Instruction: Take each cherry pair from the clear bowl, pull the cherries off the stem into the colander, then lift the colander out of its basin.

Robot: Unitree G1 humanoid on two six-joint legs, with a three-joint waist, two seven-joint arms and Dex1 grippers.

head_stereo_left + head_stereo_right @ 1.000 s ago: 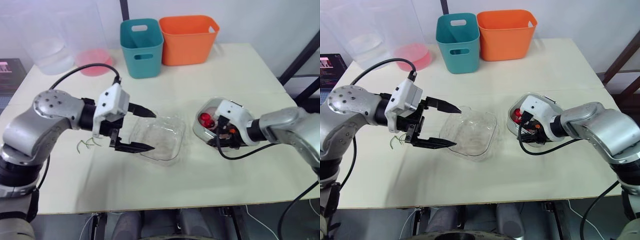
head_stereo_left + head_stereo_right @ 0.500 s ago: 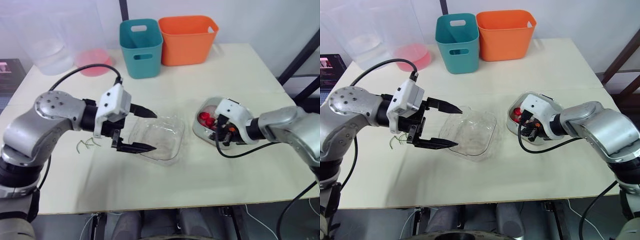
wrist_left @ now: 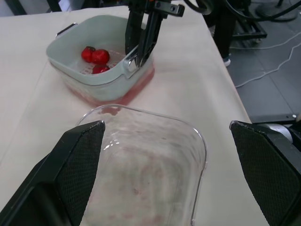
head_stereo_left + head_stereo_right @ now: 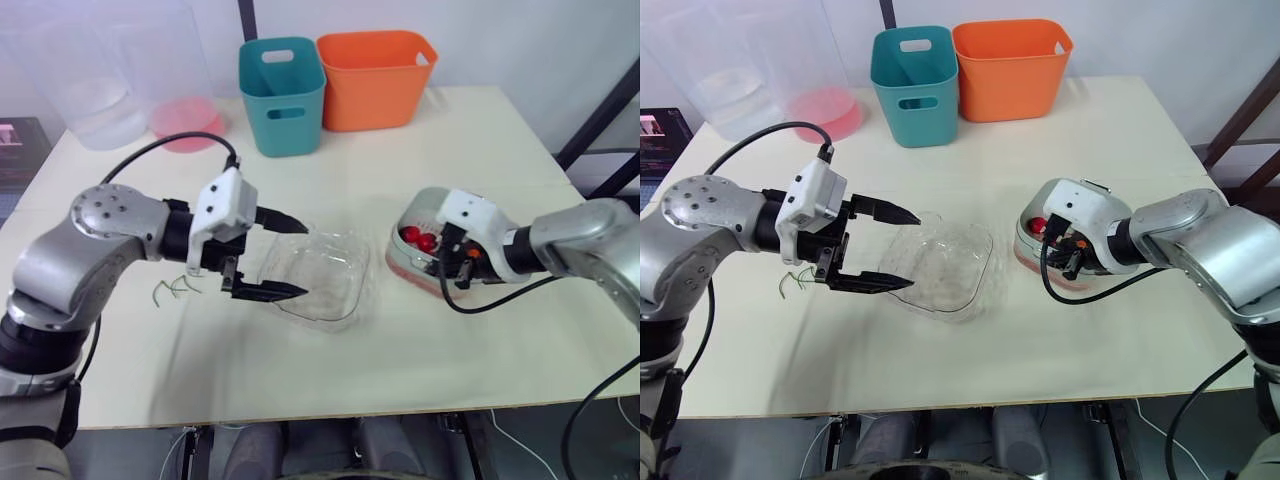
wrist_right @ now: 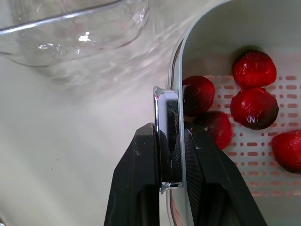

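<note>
Jaws on my right gripper [image 5: 169, 135] are pinched tight on the colander's [image 3: 106, 33] metal handle [image 5: 167, 110]. The colander sits tipped in its pink basin [image 4: 410, 281] at about 3 o'clock from the clear bowl [image 4: 325, 282], with cherries [image 5: 254, 106] in it. Left gripper [image 4: 301, 260] has its jaws spread wide at the bowl's 9 o'clock edge, can't tell if they're touching it.

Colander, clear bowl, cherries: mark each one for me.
colander [image 3: 106, 37], left wrist view, bare inner wall.
clear bowl [image 4: 322, 272], left eye view, bare floor of the bowl.
cherries [image 5: 254, 107], right wrist view, middle of one cherry on the slotted floor.
</note>
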